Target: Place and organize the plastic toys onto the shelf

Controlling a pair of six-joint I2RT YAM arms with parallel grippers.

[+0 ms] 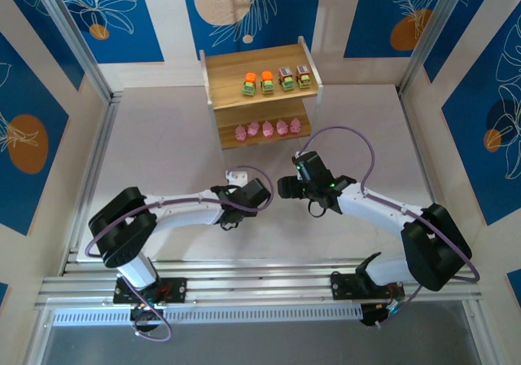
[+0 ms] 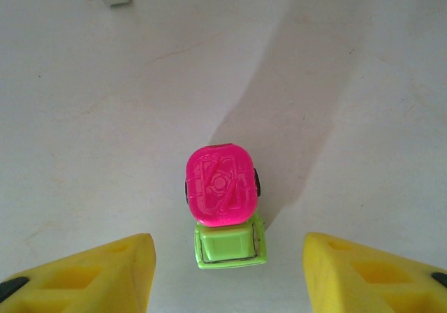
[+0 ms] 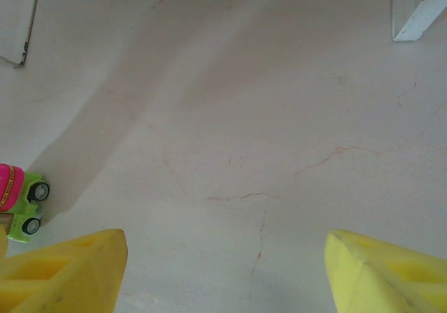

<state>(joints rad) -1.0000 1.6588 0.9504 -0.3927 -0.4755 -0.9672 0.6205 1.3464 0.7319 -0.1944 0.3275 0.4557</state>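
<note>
Here the left claw [image 2: 227, 257] stands spread, pinching nothing, its 2 yellow fingers [image 2: 98, 271] clear of the toy on either side. The car [image 2: 222, 201] not yet shelved, magenta top over green body, rests on the worktop [image 2: 105, 117] at 12 o'clock from the claw's midpoint, partly between the fingertips. Its long axis runs 12 to 6 o'clock, square to the closing line, so the fingers would meet its flanks. The right claw [image 3: 227, 264], also spread and empty, has this car at its 9 o'clock; the left arm is nearer. The shelf [image 1: 224, 76], at 12 o'clock in the top view, carries 4 cars above and 5 pink figures below.
</note>
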